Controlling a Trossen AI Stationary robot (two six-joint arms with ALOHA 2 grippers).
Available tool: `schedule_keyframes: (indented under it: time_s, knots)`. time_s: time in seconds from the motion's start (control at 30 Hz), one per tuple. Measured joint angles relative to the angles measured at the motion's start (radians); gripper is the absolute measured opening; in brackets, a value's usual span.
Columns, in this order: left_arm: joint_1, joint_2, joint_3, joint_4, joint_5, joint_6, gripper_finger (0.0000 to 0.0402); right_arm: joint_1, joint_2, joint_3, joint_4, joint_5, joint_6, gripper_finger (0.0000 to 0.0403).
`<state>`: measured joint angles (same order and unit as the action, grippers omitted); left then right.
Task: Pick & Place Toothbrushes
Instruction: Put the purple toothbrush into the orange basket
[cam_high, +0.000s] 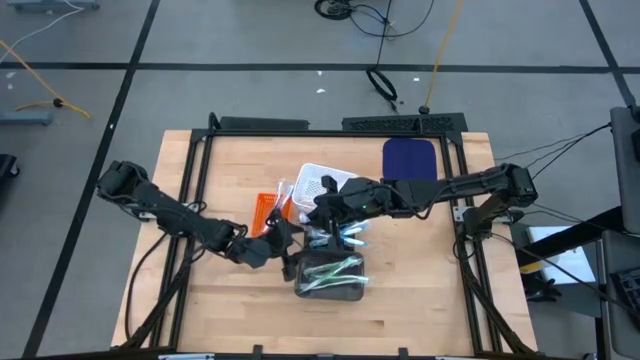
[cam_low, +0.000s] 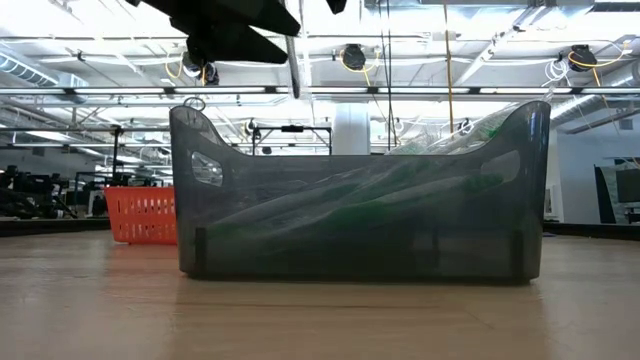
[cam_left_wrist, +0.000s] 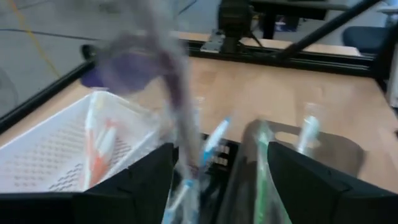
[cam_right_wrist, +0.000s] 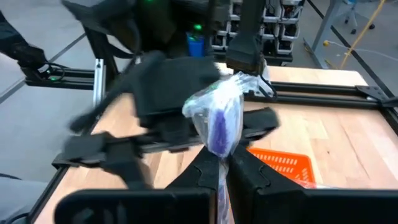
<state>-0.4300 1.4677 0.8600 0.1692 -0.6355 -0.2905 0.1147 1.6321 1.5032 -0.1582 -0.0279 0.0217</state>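
A grey see-through bin (cam_high: 330, 278) (cam_low: 360, 200) holds several green-accented wrapped toothbrushes (cam_high: 335, 268). More toothbrushes with blue accents (cam_high: 346, 237) lie beside its far rim. My right gripper (cam_high: 326, 214) (cam_right_wrist: 224, 163) hovers above them, shut on a purple-accented toothbrush in a clear wrapper (cam_right_wrist: 217, 121). My left gripper (cam_high: 280, 240) (cam_left_wrist: 217, 186) is open close to the bin's left side. That wrapped toothbrush (cam_left_wrist: 168, 81) shows blurred, running down between the left gripper's fingers; whether it touches them I cannot tell. My right gripper pinches the wrapped purple toothbrush between its two fingers, on the wrapper just below the purple end (cam_right_wrist: 219, 146). That wrapped end sticks out past the fingertips. The toothbrush is lifted clear of the table; a thin part of it (cam_low: 293, 55) hangs above the bin.
A white mesh tray (cam_high: 318, 183) (cam_left_wrist: 56, 149) with a few toothbrushes and an orange tray (cam_high: 266, 212) (cam_low: 142, 213) sit beyond the bin. A dark blue pad (cam_high: 410, 160) lies at the far right. Bare wood lies along the near edge and both sides.
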Motion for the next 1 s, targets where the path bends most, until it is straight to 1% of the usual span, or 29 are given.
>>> schedule_keyframes:
  time_s: [0.1,0.23,0.4,0.5,0.57,0.63,0.7,0.8,0.83,0.87,1.0]
  knots:
    - [0.006,0.000,0.000,0.001,-0.043,-0.003,0.0270,0.009,0.000,0.000,0.004,-0.004,-0.002,0.0003]
    - [0.006,0.000,0.000,-0.007,-0.116,-0.002,0.0271,0.026,0.000,0.000,0.004,-0.004,-0.012,0.0003]
    - [0.002,0.000,0.000,0.018,-0.111,0.006,0.0269,0.037,0.000,0.000,0.017,-0.004,-0.032,0.0003]
    - [0.003,0.000,0.000,0.060,-0.103,0.042,0.0252,0.037,0.000,0.000,0.028,-0.004,-0.033,0.0003]
    - [0.003,0.000,0.000,0.078,-0.099,0.065,0.0229,0.037,0.000,0.000,0.035,-0.004,-0.033,0.0003]
    - [0.003,0.000,0.000,0.080,-0.097,0.079,0.0194,0.037,0.000,0.000,0.040,-0.004,-0.034,0.0003]
    - [0.003,0.000,0.000,0.080,-0.094,0.086,0.0145,0.037,0.000,0.000,0.042,-0.003,-0.035,0.0003]
    - [-0.003,0.000,0.000,0.080,-0.086,0.106,0.0055,0.036,0.000,0.000,0.042,-0.002,-0.035,0.0004]
    - [-0.005,0.000,0.000,0.081,-0.087,0.105,0.0032,0.036,0.000,0.000,0.041,-0.004,-0.036,0.0004]
    - [-0.005,0.000,0.000,0.082,-0.089,0.102,0.0023,0.037,0.000,0.000,0.042,-0.001,-0.038,0.0004]
    - [-0.009,0.000,0.000,0.084,-0.099,0.082,0.0019,0.036,0.000,0.000,0.041,-0.001,-0.046,0.0010]
